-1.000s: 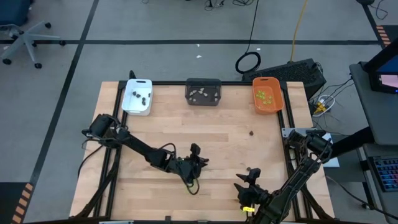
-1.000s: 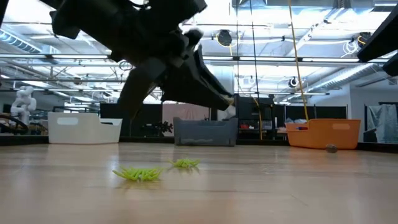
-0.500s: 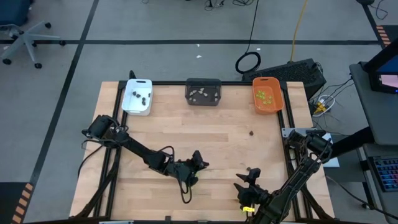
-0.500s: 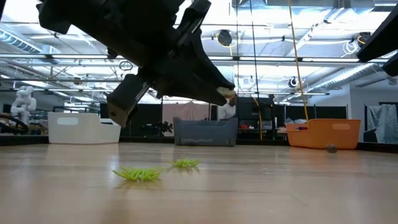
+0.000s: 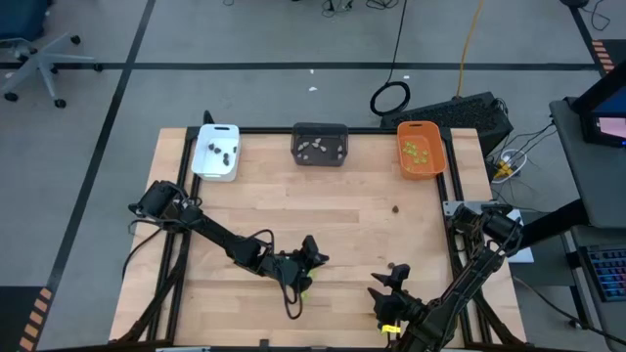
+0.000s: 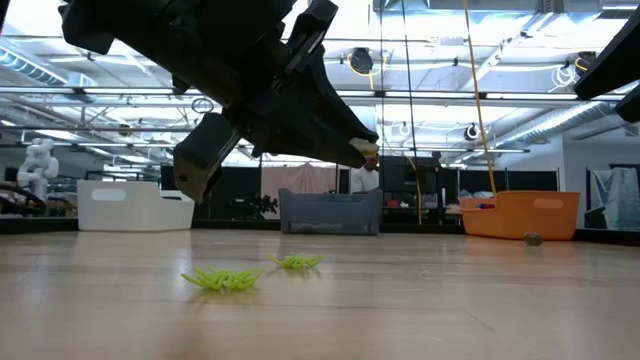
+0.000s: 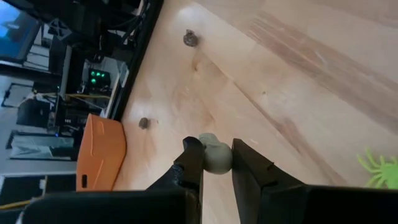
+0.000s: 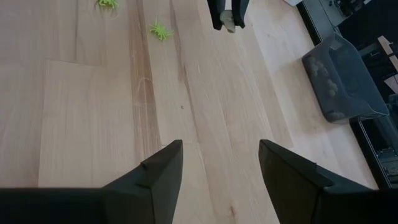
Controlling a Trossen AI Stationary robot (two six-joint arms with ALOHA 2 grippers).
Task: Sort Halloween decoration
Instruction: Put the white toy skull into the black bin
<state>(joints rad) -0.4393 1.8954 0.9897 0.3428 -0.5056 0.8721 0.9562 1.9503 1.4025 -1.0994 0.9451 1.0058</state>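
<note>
While the left gripper (image 5: pixel 311 250) hangs above the near middle of the wooden table (image 5: pixel 342 210), its two fingers (image 7: pixel 191 163) are clamped on a small pale beige piece (image 7: pixel 216 155), lifted clear of the surface, with two lime green pieces (image 6: pixel 222 279) lying on the wood just below and beside it. Waiting at the near right edge, the right gripper (image 5: pixel 389 285) holds its fingers wide apart over bare wood, with one dark piece (image 5: pixel 391 266) just beyond it and another (image 5: pixel 395 207) farther toward the far side. Along the far edge stand a white tray (image 5: pixel 203 164) with dark pieces, a dark grey tray (image 5: pixel 320 128) with pale pieces and an orange tray (image 5: pixel 423 173) with green pieces.
</note>
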